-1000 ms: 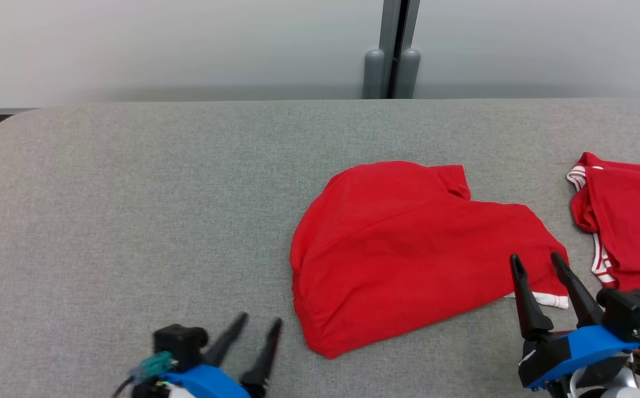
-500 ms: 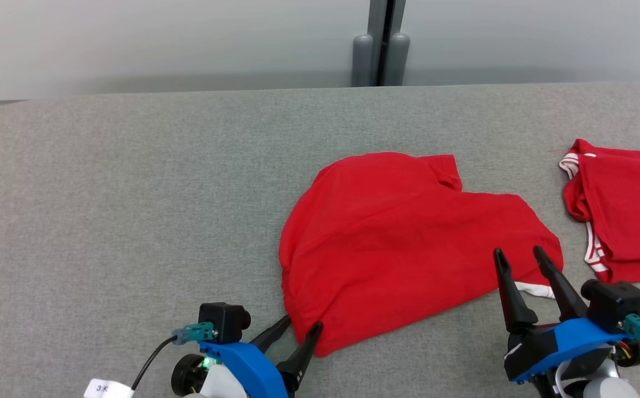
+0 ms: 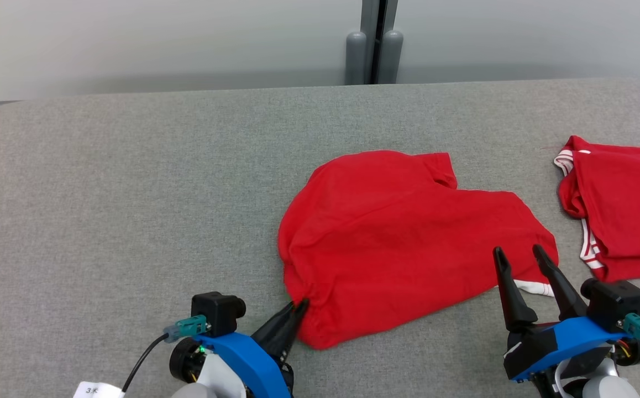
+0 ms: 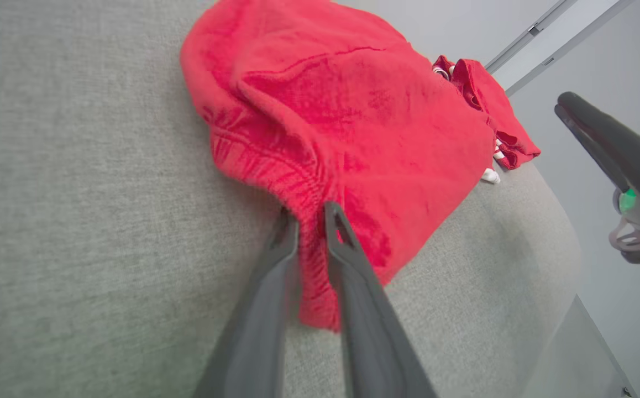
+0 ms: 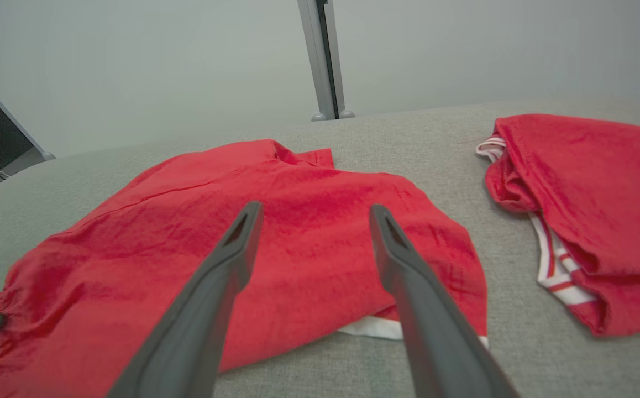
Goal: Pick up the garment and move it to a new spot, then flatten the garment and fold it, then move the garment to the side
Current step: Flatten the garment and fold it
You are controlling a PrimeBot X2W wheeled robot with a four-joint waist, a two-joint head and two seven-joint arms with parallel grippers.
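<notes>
The crumpled red cloth garment (image 3: 408,243) lies centre-right on the grey fabric-covered table (image 3: 132,193). The left gripper (image 3: 299,305) pinches its gathered near-left edge. The right gripper (image 3: 519,255) hovers over its near-right corner, fingers spread. A second red, white-striped garment (image 3: 624,210) lies apart to the right.

Soft, even, bright light; faint shadows hug the garment (image 3: 408,243) toward 6 o'clock. Both wrist views curve at the edges, and the near fingers (image 4: 267,309) look blurred; head view is sharp.
</notes>
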